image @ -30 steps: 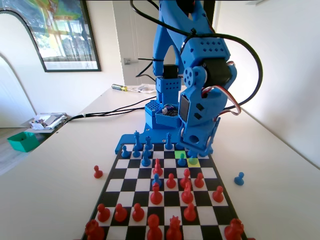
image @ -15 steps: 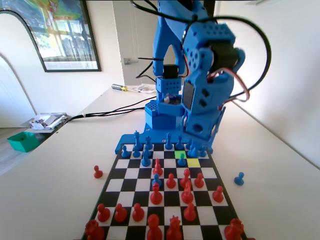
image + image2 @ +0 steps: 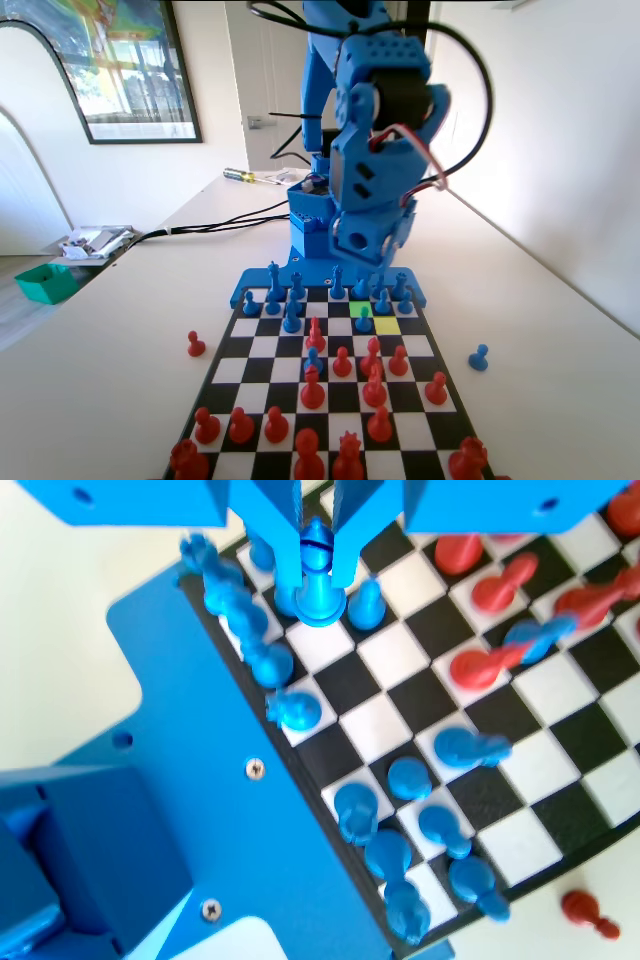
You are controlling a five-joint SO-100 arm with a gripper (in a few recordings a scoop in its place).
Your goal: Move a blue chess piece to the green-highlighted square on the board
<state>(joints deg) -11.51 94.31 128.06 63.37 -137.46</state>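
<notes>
Board (image 3: pixel 470 730) below upright pincer-held bishop (image 3: pixel 318 585)

On my fixed view I see a small green plastic bin (image 3: pixel 46 282) at the table's left edge, a framed colourful picture (image 3: pixel 110 65) on the wall, and black cables (image 3: pixel 215 224) trailing across the white table (image 3: pixel 120 340).

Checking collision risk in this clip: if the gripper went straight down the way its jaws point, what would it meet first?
The gripper is shut on the blue chess piece, so the bishop's base would probably land first on the board, likely crowding the blue pawn beside it. The exact square is unclear.
</notes>
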